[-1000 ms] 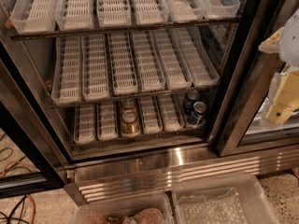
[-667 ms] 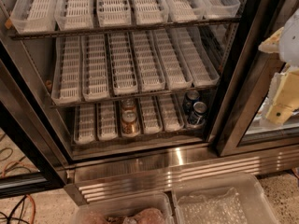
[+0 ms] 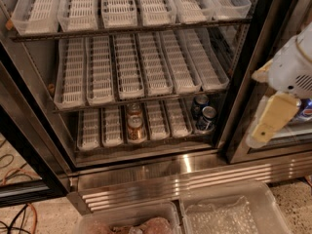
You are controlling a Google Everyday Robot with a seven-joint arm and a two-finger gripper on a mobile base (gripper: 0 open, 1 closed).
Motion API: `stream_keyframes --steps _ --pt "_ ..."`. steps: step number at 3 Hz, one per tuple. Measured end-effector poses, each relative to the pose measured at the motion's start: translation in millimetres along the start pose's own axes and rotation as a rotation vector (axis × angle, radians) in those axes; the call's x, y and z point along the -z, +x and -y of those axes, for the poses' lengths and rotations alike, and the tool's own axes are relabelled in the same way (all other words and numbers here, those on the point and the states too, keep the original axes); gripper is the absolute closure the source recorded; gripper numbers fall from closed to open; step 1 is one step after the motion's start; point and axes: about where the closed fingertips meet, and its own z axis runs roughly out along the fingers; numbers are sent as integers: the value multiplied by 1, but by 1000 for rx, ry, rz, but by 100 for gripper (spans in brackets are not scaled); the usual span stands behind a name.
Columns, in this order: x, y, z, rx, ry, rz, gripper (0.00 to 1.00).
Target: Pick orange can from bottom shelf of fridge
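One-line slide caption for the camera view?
Gripper hangs at the right edge, outside the open fridge, apart from the orange can on the bottom shelf.

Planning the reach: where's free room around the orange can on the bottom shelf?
Empty lanes border the orange can: two on its left, two on its right before the blue cans. Crowded: another can behind it. The gripper hangs right of the open fridge.

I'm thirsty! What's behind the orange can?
Seemingly another can, right behind the orange can. Farther back, the rack above hides the rest. The gripper hangs outside the fridge, right.
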Motion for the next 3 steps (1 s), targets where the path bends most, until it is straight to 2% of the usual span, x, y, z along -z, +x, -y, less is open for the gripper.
stream_keyframes --steps 1,2,3 --pt "-59 -12 -27 -95 -124 113 0" --pt "-109 -39 -68 -126 -254 188 0" --pt "-109 -39 -68 -126 -254 188 0"
